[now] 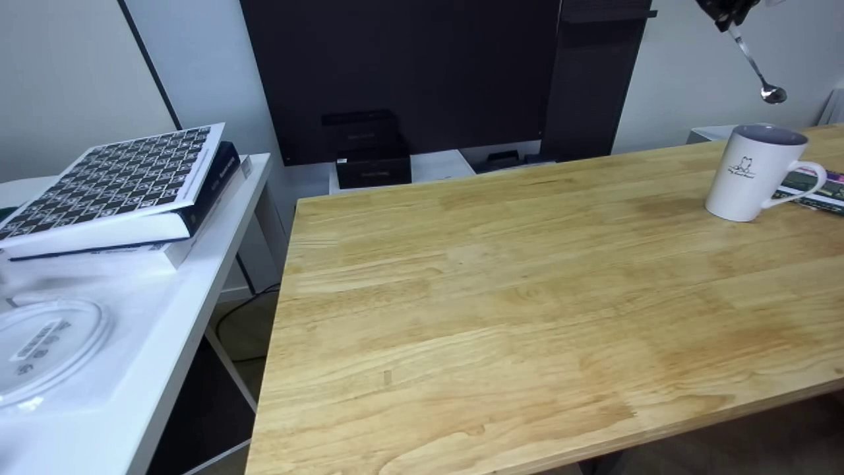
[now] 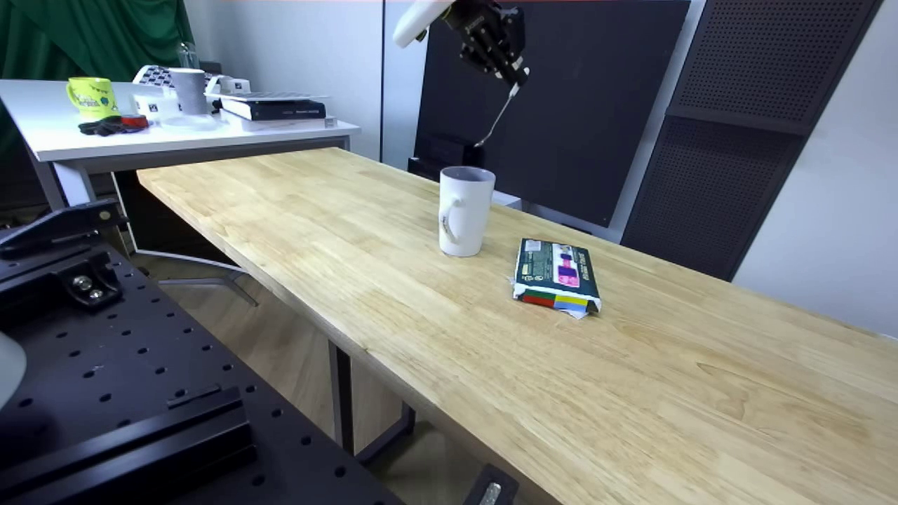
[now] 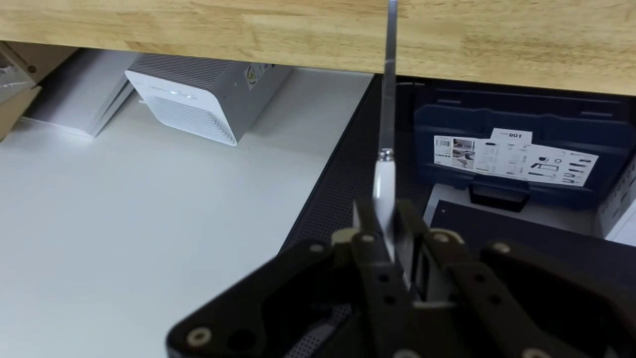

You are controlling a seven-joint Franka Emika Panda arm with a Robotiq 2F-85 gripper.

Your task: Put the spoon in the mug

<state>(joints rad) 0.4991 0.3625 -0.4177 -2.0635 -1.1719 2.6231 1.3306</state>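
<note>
My gripper (image 1: 728,26) is shut on the handle end of the spoon (image 1: 750,59). It also shows in an exterior view (image 2: 518,78) and in the wrist view (image 3: 385,211). The silvery spoon, with a white grip end, hangs tilted, bowl lowest, in an exterior view (image 2: 497,120). In the wrist view the spoon (image 3: 389,99) points up between the fingertips; its bowl is out of frame. The white mug (image 1: 748,181) stands upright on the table, also in an exterior view (image 2: 471,210). In both exterior views the bowl appears above the mug's rim, apart from it.
A dark package (image 2: 558,270) lies on the wooden table (image 2: 351,266) beside the mug, on its handle side. A white side table (image 2: 245,144) holds books (image 1: 112,191), a yellow mug (image 2: 93,98) and a grey cup (image 2: 189,91). A dark panel (image 1: 409,72) stands behind the table.
</note>
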